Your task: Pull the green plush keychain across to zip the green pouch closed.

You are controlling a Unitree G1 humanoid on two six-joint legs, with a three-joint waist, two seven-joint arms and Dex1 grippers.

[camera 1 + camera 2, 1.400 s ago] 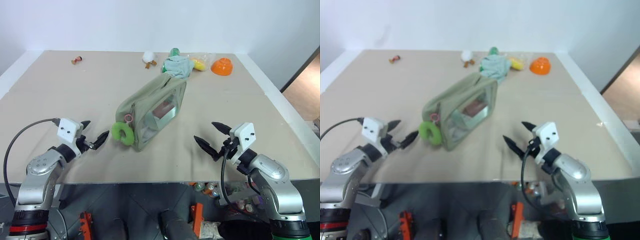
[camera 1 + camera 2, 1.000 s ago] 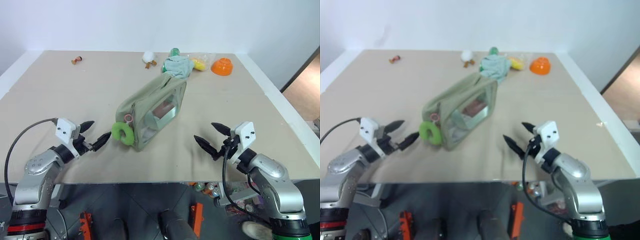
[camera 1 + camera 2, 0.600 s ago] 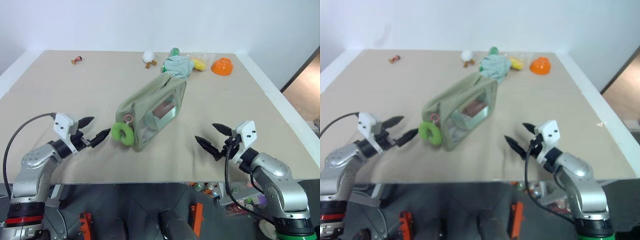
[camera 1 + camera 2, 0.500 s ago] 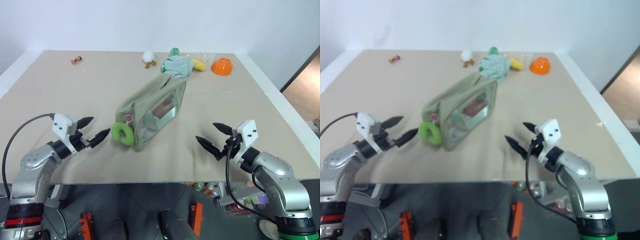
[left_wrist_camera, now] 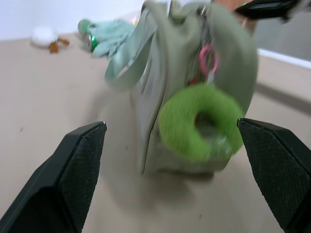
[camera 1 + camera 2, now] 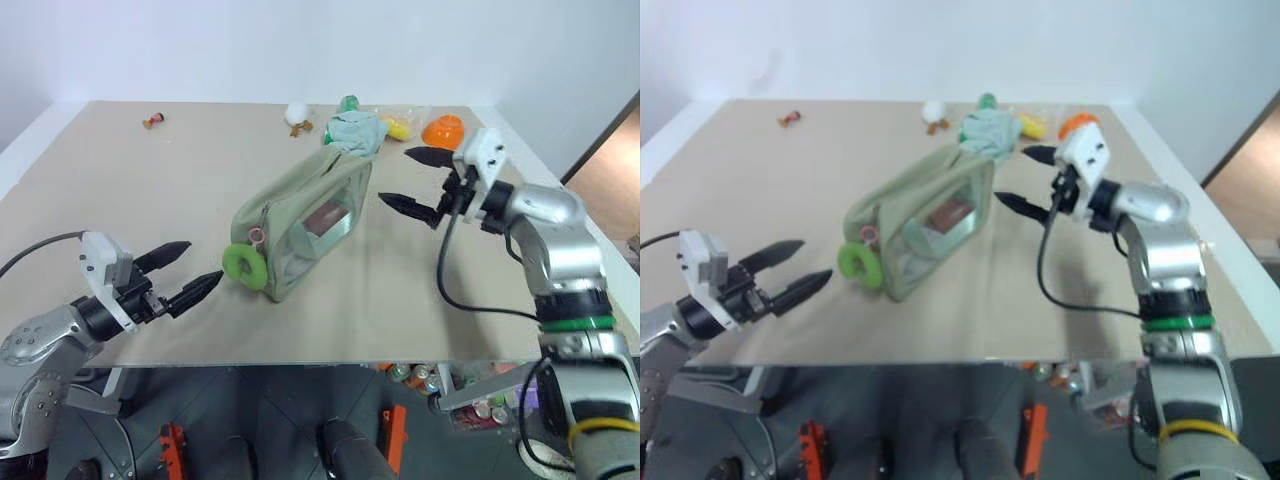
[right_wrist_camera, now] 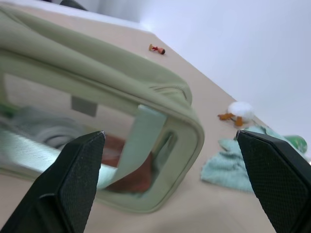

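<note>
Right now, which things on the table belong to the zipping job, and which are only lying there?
Belong to the job:
green pouch
green plush keychain at its near end

Only lying there, at the far edge:
light blue-green cloth
green bottle
orange bowl
white toy with orange feet
small toy figure

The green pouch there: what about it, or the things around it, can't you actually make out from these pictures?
- Green pouch: contents indistinct behind the clear window's glare, head views.
- Its zipper: too small in the head views, blurred in the left wrist view near the green plush keychain.
- Green bottle: mostly hidden by the light blue-green cloth.
- Small figure at the far edge: too small.
</note>
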